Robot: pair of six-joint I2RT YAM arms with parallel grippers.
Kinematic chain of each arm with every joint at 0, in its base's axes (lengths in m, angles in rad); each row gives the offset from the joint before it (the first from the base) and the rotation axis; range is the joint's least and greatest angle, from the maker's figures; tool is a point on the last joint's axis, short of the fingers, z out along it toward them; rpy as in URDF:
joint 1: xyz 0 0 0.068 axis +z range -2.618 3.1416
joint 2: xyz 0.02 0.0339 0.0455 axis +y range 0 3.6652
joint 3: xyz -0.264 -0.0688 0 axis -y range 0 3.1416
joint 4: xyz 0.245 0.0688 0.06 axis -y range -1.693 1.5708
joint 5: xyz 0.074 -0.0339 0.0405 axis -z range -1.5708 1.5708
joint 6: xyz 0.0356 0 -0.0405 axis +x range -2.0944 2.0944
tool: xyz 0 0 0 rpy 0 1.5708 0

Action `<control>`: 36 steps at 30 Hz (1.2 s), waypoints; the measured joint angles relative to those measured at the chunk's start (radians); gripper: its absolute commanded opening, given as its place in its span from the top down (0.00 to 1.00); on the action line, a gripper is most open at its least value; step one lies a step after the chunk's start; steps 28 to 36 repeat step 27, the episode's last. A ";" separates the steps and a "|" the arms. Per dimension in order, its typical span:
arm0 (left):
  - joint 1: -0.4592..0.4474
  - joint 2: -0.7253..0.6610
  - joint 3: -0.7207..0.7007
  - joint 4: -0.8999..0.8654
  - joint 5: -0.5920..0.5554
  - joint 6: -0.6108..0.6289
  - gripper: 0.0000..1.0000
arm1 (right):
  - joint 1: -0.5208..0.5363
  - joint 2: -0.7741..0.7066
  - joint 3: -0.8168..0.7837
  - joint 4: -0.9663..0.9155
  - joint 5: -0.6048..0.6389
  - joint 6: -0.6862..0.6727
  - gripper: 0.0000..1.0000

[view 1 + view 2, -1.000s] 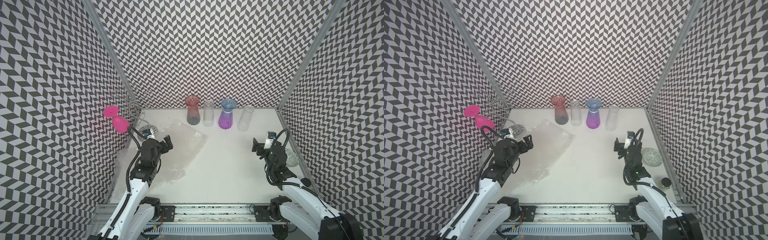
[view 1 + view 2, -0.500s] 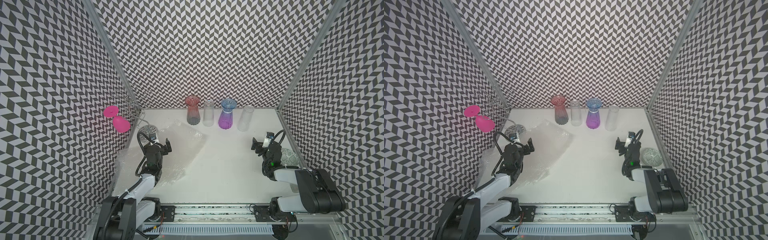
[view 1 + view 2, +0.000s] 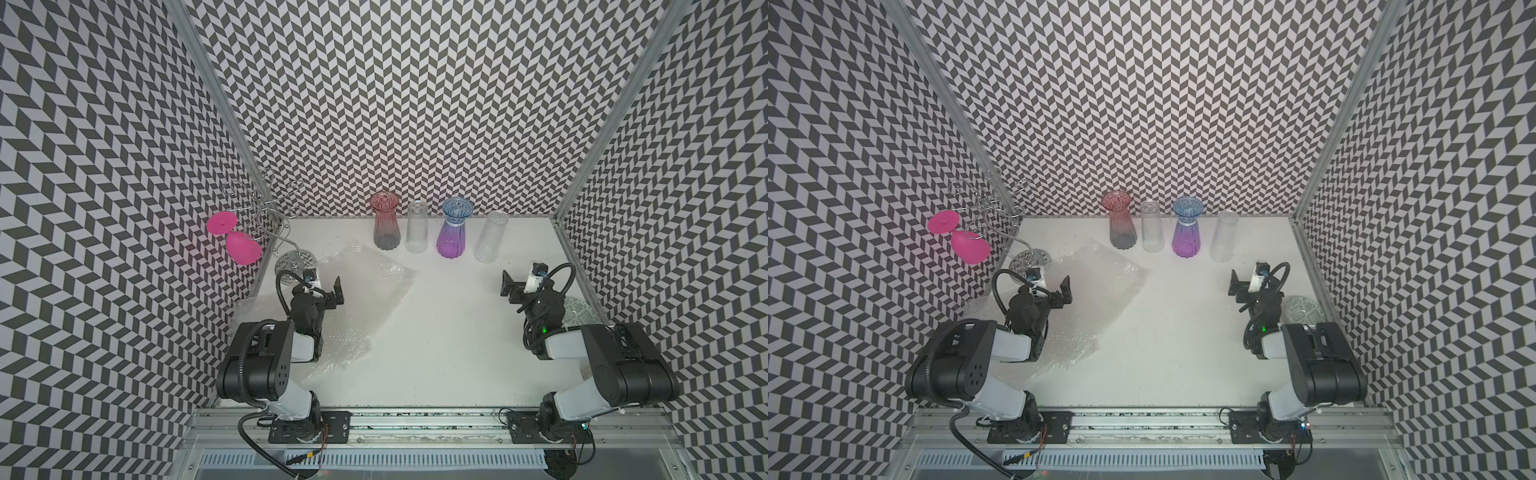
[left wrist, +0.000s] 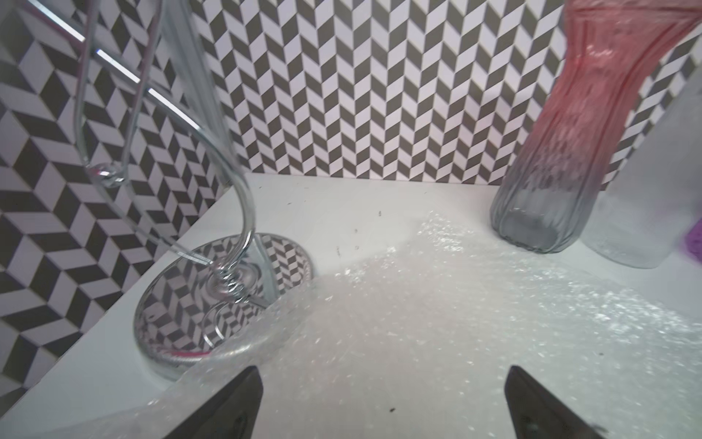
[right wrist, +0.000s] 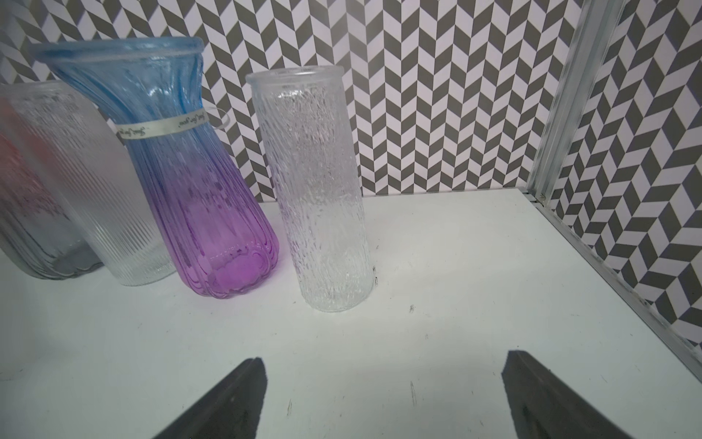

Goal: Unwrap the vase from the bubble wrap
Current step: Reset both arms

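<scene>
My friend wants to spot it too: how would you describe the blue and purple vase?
Four glass vases line the zigzag-patterned back wall. The blue-to-purple vase is between the ribbed clear vase and the rough clear vase; blue above, purple below, only it wears a pale neck ribbon.

You see the pink vase [image 4: 592,125] with its mouth cut off at the wrist view's edge; the bubble wrap [image 3: 365,291] partly hidden beneath the left arm [image 3: 266,357]; a patterned dish [image 3: 1304,307] half behind the right arm [image 3: 1308,357].
</scene>
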 measured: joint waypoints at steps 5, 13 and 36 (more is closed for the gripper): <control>0.000 0.000 0.000 0.043 0.023 0.007 0.01 | 0.000 0.000 -0.002 0.021 -0.002 -0.005 0.01; -0.002 0.000 0.000 0.054 0.027 0.015 0.00 | 0.000 0.000 -0.002 0.022 -0.002 -0.006 0.01; -0.013 0.000 0.000 0.056 0.021 0.025 0.00 | 0.000 0.000 -0.003 0.022 -0.002 -0.006 0.01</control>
